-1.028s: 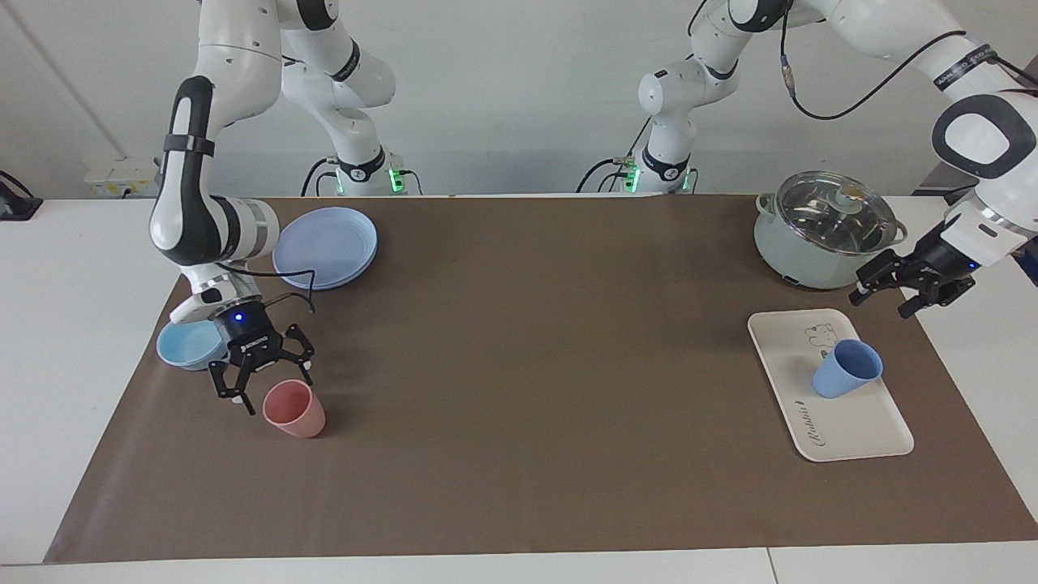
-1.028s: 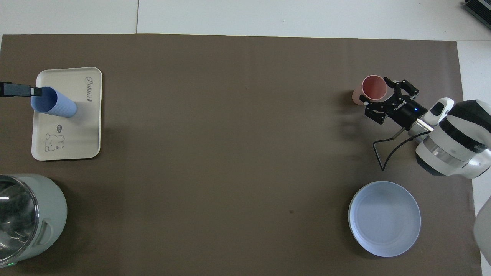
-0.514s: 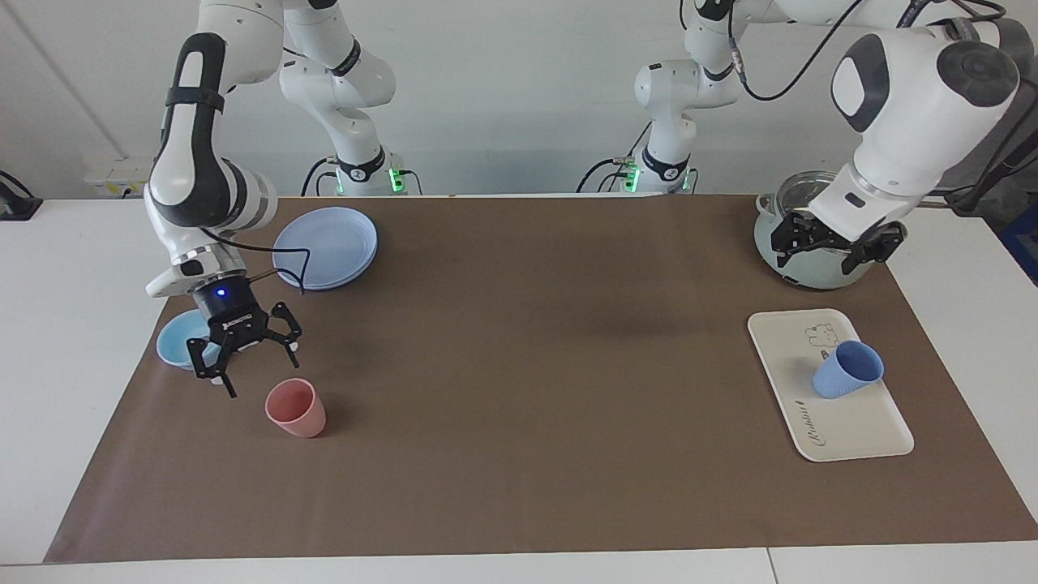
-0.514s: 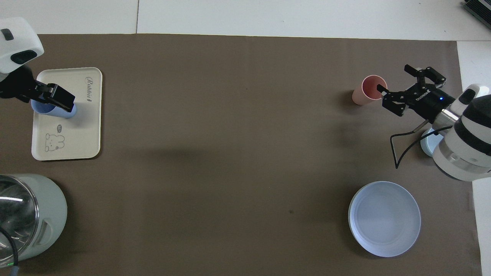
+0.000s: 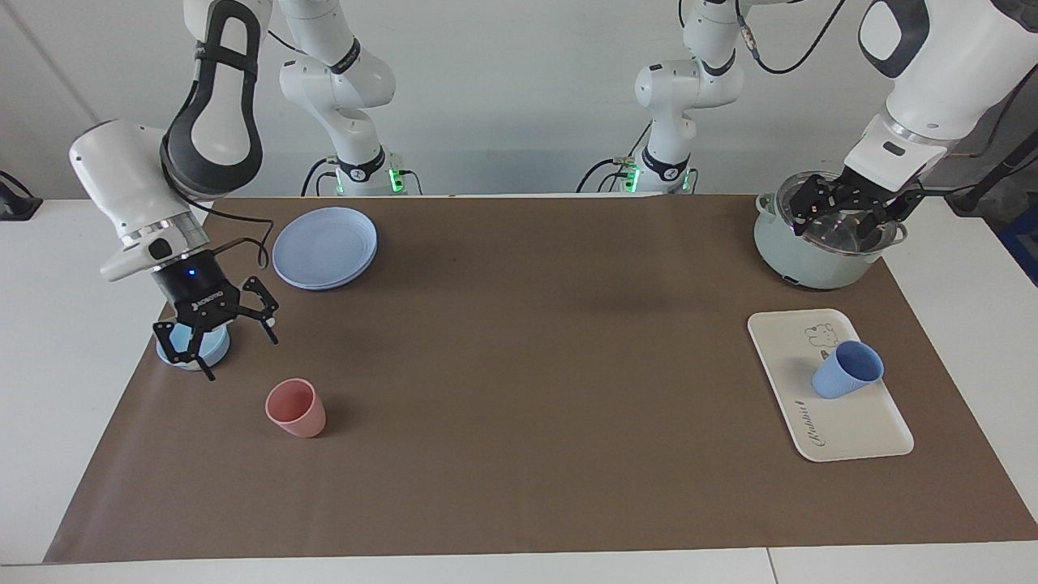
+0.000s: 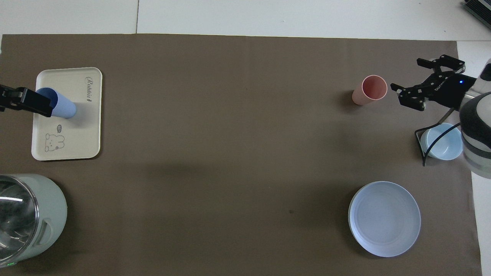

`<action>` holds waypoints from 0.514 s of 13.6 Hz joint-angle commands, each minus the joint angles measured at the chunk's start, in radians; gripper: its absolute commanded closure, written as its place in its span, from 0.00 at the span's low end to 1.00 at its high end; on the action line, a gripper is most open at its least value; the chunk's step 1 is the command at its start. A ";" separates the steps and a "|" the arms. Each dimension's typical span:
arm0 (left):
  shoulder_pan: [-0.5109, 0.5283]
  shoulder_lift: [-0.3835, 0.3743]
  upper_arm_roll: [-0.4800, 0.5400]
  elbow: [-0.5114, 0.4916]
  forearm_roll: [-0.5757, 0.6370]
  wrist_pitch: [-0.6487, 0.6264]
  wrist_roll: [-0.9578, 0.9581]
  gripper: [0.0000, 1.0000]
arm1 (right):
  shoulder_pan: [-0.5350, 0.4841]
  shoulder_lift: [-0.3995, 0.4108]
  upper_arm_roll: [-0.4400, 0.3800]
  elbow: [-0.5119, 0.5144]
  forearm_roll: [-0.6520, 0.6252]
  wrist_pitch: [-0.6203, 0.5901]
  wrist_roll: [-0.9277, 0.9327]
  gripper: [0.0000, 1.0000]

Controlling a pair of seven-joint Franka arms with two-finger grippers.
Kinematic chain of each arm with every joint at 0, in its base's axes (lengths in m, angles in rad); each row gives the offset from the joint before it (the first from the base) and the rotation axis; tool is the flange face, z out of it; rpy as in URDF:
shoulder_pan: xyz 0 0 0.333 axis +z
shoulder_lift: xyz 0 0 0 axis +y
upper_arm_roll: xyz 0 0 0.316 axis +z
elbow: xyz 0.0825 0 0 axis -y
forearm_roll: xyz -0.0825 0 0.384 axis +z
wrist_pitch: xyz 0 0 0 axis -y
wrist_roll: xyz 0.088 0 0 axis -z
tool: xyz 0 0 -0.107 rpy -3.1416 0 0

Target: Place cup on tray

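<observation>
Well, cup (image 5: 847, 369): small periwinkle-blue tumbler, tapered, no handle, smooth plastic look; it stands on the tray, free of both end effectors, mouth up and wider than its base.
Cup's spot: about the middle of the tray's length, about midway between the tray's long edges, just beside the little bear print.
Tray (image 5: 843, 430): cream-white rectangle, rounded corners, low raised rim, a cursive word along one long edge; it lies on the brown mat (image 5: 519, 389) at the left arm's end, farther from the robots than the pot.
Pot (image 5: 811, 247): pale green with a glass lid, near the tray.
Left end effector (image 5: 847, 215): up in the air over the tray, fingers spread wide, holding nothing.
Right end effector (image 5: 215, 345): raised over the pink cup, fingers wide apart, empty.
Pink cup (image 5: 296, 408): salmon tumbler of like size, upright on the mat at the right arm's end, near the bowl and farther from the robots than it.
Plate (image 5: 324, 247): round, pale blue, nearer to the robots than the bowl.
</observation>
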 commanded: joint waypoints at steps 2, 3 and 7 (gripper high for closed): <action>0.006 -0.084 -0.002 -0.157 -0.027 0.113 -0.019 0.00 | 0.009 -0.070 0.013 0.033 -0.386 -0.134 0.312 0.00; 0.002 -0.111 -0.002 -0.220 -0.029 0.169 -0.028 0.00 | 0.025 -0.084 0.017 0.030 -0.463 -0.158 0.395 0.00; -0.011 -0.148 -0.007 -0.305 -0.027 0.257 -0.076 0.00 | 0.113 -0.123 0.017 0.017 -0.639 -0.249 0.719 0.00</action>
